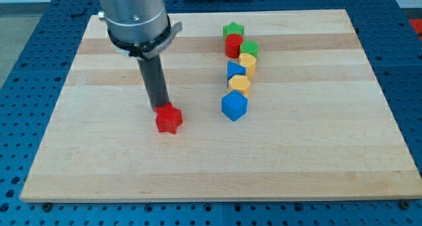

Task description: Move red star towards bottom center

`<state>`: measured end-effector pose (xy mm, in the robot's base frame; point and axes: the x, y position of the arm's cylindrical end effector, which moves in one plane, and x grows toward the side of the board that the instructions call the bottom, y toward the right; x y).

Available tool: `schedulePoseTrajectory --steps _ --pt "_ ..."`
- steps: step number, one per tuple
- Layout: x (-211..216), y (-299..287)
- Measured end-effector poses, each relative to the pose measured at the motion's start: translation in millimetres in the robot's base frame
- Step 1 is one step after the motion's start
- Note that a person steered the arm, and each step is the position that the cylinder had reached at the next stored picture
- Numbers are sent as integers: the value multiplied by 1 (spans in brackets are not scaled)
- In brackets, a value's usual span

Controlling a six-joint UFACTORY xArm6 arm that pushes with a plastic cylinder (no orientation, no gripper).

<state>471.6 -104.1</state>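
The red star (169, 119) lies on the wooden board (132, 167), left of centre and a little below the middle. My tip (160, 107) stands right at the star's upper left edge, touching or nearly touching it. The dark rod rises from there to the arm's grey head at the view's top left.
A chain of blocks runs down the middle right: green star (233, 30), red cylinder (233, 46), green block (249, 49), yellow block (247, 63), blue block (235, 70), yellow hexagon (239, 85), blue cube (234, 105). The nearest, the blue cube, lies right of the red star.
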Motion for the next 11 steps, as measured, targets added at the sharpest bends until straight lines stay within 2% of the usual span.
schedulePoseTrajectory --steps 1,2,4,5,8,9,10,11 --pt "27 13" --pt "33 10" --pt "35 -49" --pt "49 -51" --pt "43 33" --pt "44 23" --pt "57 -8" --pt "83 -10"
